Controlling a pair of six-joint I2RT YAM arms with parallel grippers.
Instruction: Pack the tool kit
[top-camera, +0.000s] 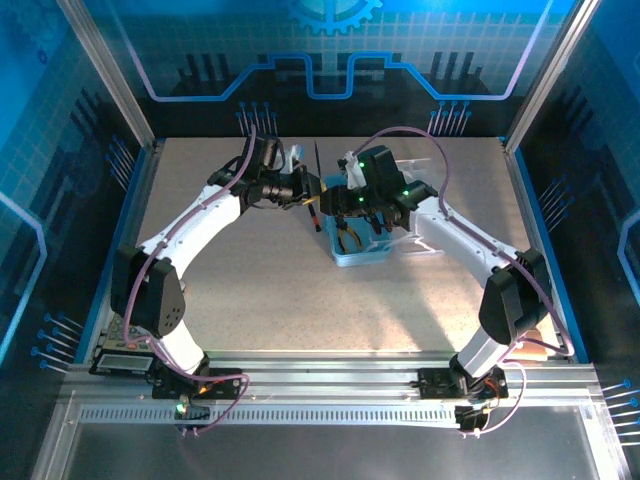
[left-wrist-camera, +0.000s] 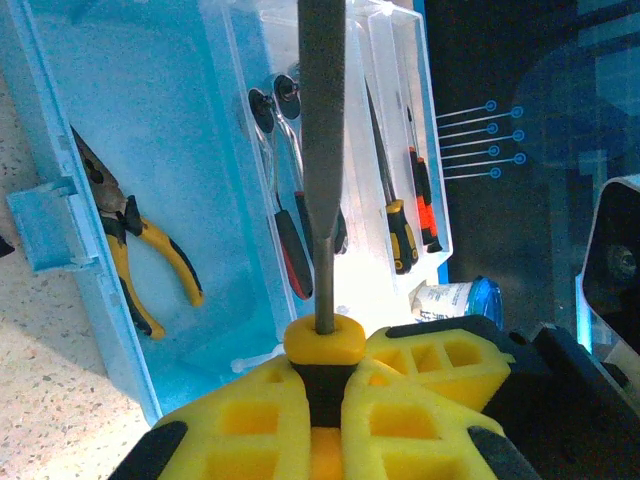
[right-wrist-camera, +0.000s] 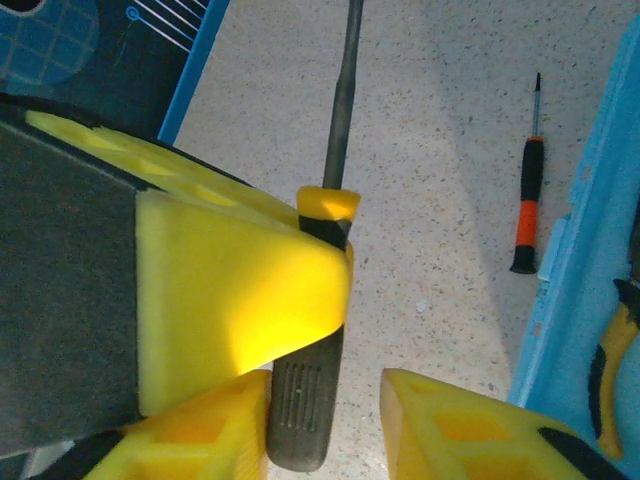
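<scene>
Holding a long tool (left-wrist-camera: 322, 150) at its yellow collar, the left claw (left-wrist-camera: 325, 385) is clamped tight, fingers pressed together around the neck, with the grey shaft running away from the wrist camera. From the top camera the left claw (top-camera: 305, 190) sits mid-table just left of the box, the tool's dark shaft pointing toward the back wall. The right claw (right-wrist-camera: 330, 400) is partly open around the same tool's black ribbed handle: one finger (right-wrist-camera: 215, 425) is against the handle, the other has a visible gap, so no firm grip. The right claw (top-camera: 365, 205) hovers over the back end of the box, close to the left claw. The tool kit box (top-camera: 360, 258) is pale blue, lying open on the table (top-camera: 260, 300) at centre, slightly right. The pliers (left-wrist-camera: 140, 245) with yellow handles lie in the blue half. The clear half holds two black-and-red handled tools (left-wrist-camera: 290, 240), a yellow-black screwdriver (left-wrist-camera: 400, 230) and an orange-black screwdriver (left-wrist-camera: 425, 200), lying lengthwise side by side. The right wrist view shows a small orange screwdriver (right-wrist-camera: 525, 200) loose on the table just beside the box's outer wall, tip pointing away from the camera. A grey calculator (top-camera: 125, 357) sits at the near left by the left arm's base, well apart from the box.
</scene>
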